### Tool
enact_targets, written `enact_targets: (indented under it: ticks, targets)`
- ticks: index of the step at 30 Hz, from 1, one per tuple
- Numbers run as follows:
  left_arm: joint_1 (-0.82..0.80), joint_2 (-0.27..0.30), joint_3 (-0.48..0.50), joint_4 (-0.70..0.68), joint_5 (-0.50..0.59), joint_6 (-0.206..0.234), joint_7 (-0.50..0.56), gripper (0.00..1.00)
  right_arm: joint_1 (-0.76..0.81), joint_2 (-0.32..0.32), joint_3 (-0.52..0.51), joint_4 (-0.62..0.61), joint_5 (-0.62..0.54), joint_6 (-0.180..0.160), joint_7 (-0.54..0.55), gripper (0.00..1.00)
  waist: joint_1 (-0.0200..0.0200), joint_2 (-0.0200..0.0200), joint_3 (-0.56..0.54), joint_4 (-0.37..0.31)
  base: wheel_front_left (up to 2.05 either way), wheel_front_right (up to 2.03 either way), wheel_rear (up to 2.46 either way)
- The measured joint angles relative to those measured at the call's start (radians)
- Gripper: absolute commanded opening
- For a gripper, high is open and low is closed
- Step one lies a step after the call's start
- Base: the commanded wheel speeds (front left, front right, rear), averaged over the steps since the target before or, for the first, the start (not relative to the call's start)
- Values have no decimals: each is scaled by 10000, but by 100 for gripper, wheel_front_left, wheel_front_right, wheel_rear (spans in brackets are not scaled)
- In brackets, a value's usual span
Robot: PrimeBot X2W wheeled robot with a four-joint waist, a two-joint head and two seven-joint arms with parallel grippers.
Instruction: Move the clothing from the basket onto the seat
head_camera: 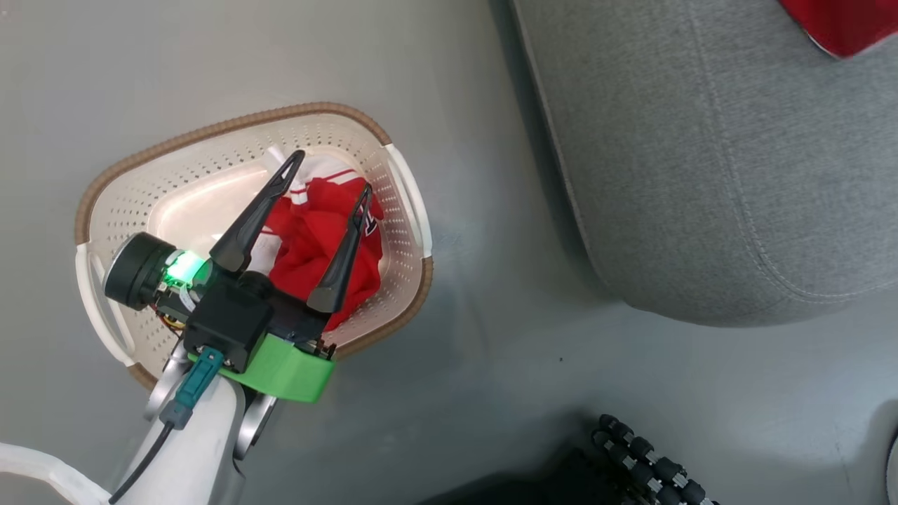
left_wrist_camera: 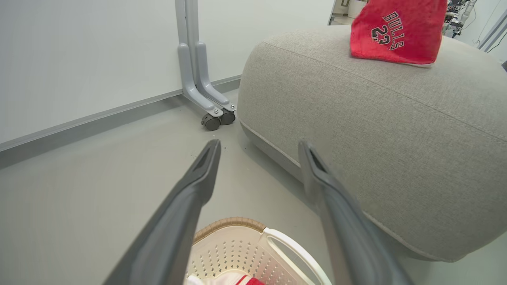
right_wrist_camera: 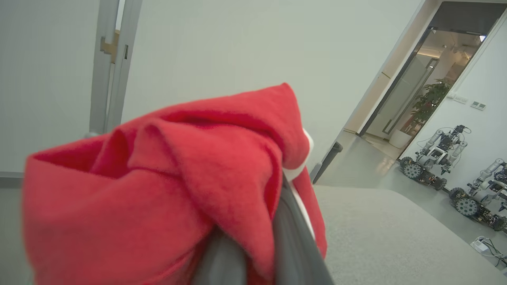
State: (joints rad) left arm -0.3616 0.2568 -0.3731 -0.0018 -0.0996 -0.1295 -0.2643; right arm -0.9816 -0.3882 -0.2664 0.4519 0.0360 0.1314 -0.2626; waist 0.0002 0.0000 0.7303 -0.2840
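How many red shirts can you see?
2. One red shirt is crumpled in the basket, below the open left gripper. The other red shirt is over the seat, held by the right gripper. More could hide underneath.

Head view: the left gripper [head_camera: 332, 171] and its wrist cover the middle of the red jersey [head_camera: 309, 238] in the basket [head_camera: 175, 175] and the basket's lower rim. The upper right corner cuts off a second red garment [head_camera: 835, 24]; the seat [head_camera: 701, 175] runs past the top and right edges. Right wrist view: blurred red cloth [right_wrist_camera: 158, 190], probably that same garment, hides the tips of the right gripper [right_wrist_camera: 261, 221].
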Motion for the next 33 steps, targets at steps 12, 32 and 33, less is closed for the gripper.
enact_targets:
  ticks: [12,32,33]
  targets:
    - [149,127,410,27,59,0,0,100,174,-2,665,2788,132,0,-2,0,-1,0,121,231,0,0,0]
    - [601,-633,136,261,-81,-10,2,100,1274,-453,1923,2897,779,2,0,100,-2,0,-1648,105,0,0,0]
    - [654,-702,140,282,-111,-10,0,100,1419,-502,2000,2734,834,2,0,100,-2,0,-1806,96,0,0,0]
